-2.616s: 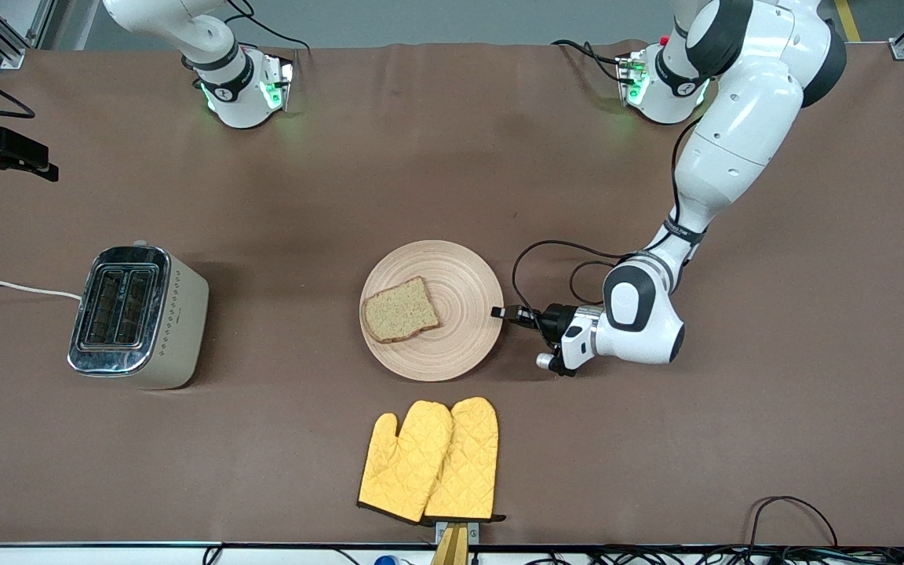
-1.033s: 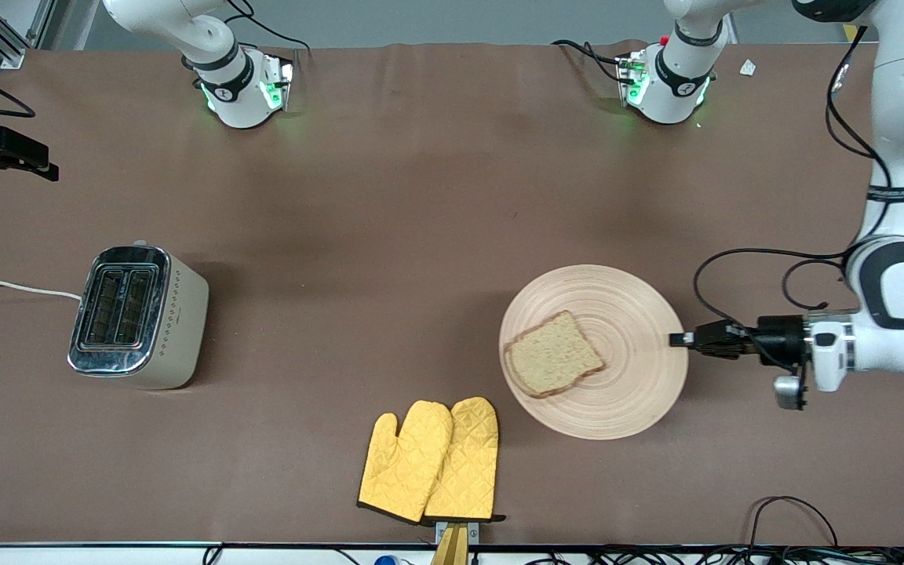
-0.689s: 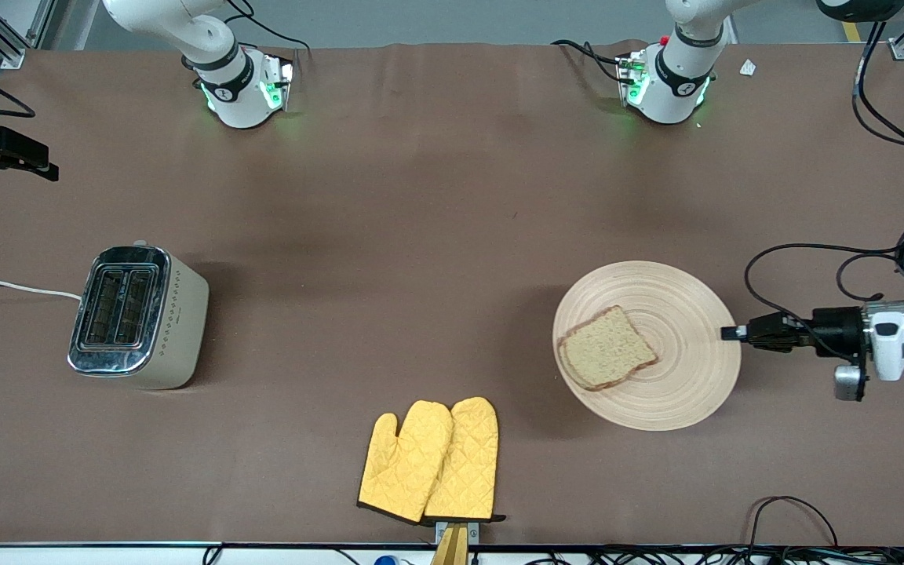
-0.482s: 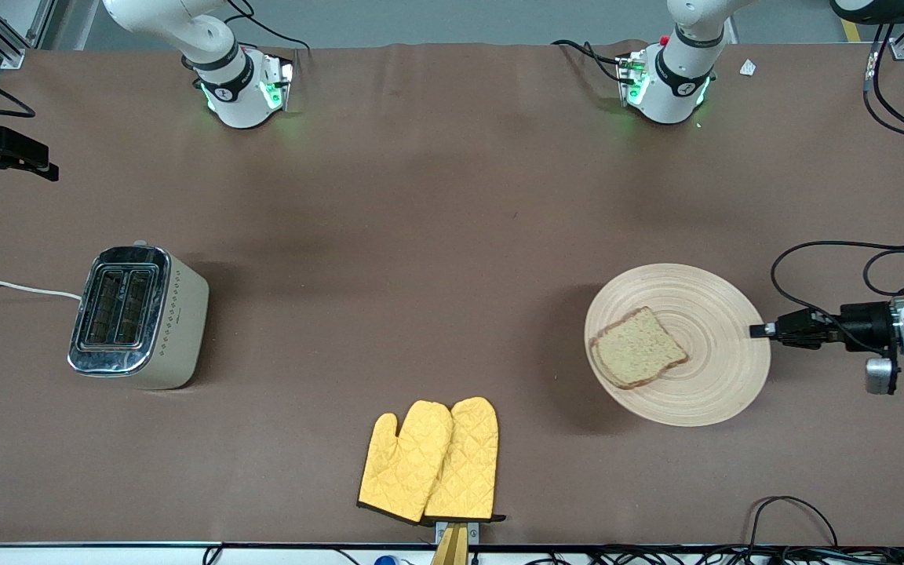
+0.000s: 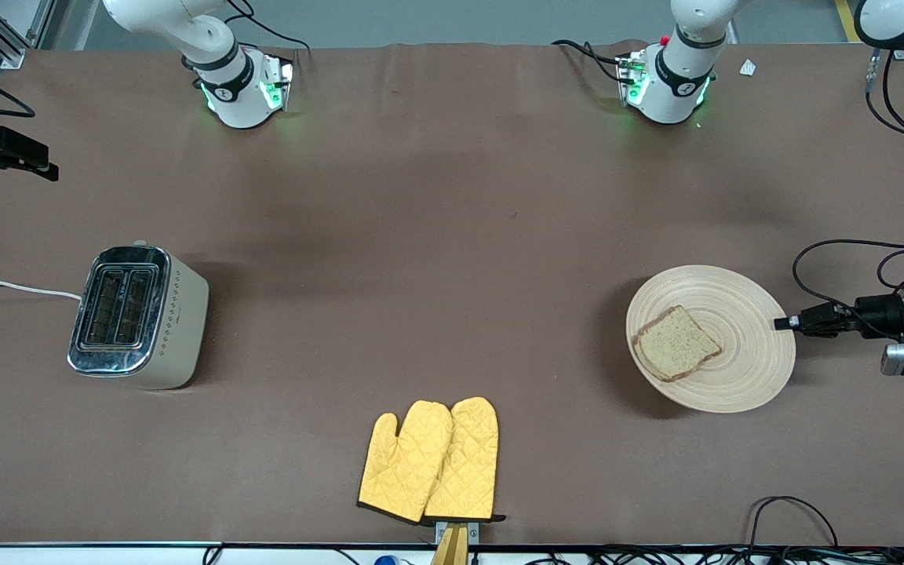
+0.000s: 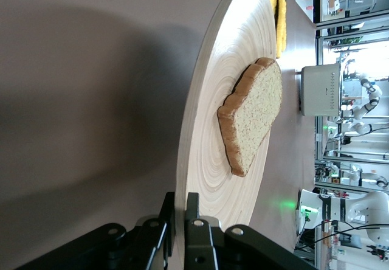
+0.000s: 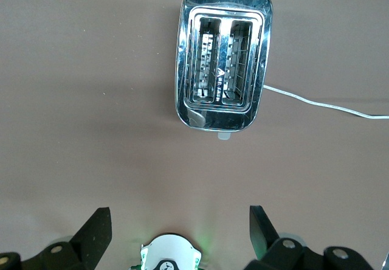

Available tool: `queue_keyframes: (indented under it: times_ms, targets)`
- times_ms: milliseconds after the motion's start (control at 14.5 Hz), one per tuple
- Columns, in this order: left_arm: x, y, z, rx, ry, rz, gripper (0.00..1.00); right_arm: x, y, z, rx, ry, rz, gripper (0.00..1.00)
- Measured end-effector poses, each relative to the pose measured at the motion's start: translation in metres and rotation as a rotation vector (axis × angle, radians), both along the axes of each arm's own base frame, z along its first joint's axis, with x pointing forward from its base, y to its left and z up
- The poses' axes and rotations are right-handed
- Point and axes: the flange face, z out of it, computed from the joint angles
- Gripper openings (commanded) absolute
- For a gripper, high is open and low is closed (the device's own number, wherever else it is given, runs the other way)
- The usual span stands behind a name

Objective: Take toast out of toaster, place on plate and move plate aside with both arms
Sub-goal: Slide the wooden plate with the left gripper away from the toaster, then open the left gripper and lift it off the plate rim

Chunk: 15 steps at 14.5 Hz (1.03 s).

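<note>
left wrist view showed the left gripper (image 6: 180, 221) clamped on the plate (image 6: 209, 136) rim, the tilted plate well apart from the toaster (image 5: 138, 315); the toast (image 6: 252, 115) could slide off. the right gripper (image 7: 179, 230) waited open-jawed away from the toaster.

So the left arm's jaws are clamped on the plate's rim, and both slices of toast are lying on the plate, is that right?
Not quite: only one slice of toast lies on the plate, as the front view shows. The rest holds: the left gripper is shut on the plate's rim, which the left wrist view confirms.
</note>
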Motion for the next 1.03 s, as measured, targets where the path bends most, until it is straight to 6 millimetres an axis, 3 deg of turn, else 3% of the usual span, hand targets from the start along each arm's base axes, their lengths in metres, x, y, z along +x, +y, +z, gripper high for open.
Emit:
queue_keyframes:
  times_ms: [207, 344, 551, 620, 689, 757, 1033]
  targets:
    - [-0.012, 0.018, -0.021, -0.021, 0.025, 0.034, 0.03, 0.0, 0.0, 0.0, 0.0, 0.0, 0.0, 1.0]
    - [-0.014, 0.016, -0.029, -0.03, 0.035, 0.034, 0.04, 0.0, 0.0, 0.0, 0.0, 0.0, 0.0, 1.0]
    - [-0.016, 0.008, -0.049, -0.052, 0.066, 0.033, 0.14, 0.0, 0.0, 0.0, 0.0, 0.0, 0.0, 1.0]
    - [-0.016, 0.004, -0.056, -0.064, 0.079, 0.037, 0.3, 0.0, 0.0, 0.0, 0.0, 0.0, 0.0, 1.0]
    - [-0.015, 0.0, -0.061, -0.077, 0.085, 0.04, 0.57, 0.0, 0.0, 0.0, 0.0, 0.0, 0.0, 1.0]
    - [-0.014, -0.005, -0.063, -0.082, 0.092, 0.04, 1.0, 0.0, 0.0, 0.0, 0.0, 0.0, 0.0, 1.0]
    - [0.008, -0.024, -0.05, -0.053, 0.122, 0.056, 1.0, 0.0, 0.0, 0.0, 0.0, 0.0, 0.0, 1.0]
